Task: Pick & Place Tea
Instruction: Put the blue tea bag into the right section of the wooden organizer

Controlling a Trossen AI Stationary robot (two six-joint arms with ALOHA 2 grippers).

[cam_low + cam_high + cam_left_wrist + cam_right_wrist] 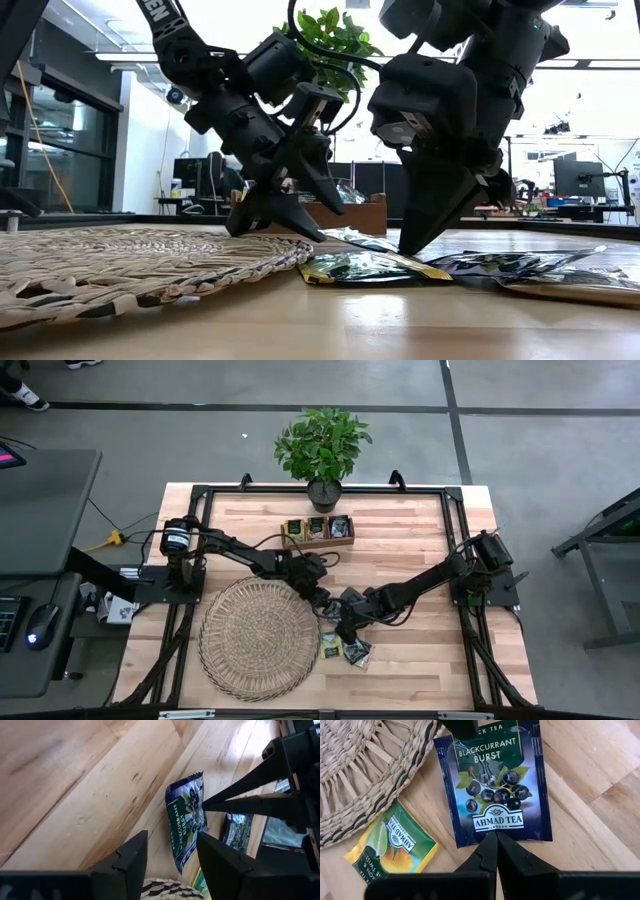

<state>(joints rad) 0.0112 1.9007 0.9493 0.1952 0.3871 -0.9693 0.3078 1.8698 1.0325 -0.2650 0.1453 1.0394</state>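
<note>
A dark blue tea sachet (492,785) printed with blackcurrants is held tilted just above the wooden table beside the round wicker mat (258,637). My right gripper (496,835) is shut, its tips closed on the sachet's edge. My left gripper (172,836) is open at the sachet's opposite end, near the mat, one finger on either side of it. A yellow-green sachet (392,845) lies flat at the mat's rim, and another dark sachet (237,827) lies nearby. My right gripper holds the blue sachet pinched between its fingertips at the middle of one short edge (495,827), slanting down from the table's right. The sachet is held just off the table. My left gripper: I cannot tell whether its open fingers touch the sachet.
A small wooden tray (318,530) holding sachets stands at the table's far middle, with a potted plant (322,450) behind it. More sachets (345,650) lie near the table's front, right of the mat. Both arms meet close together mid-table.
</note>
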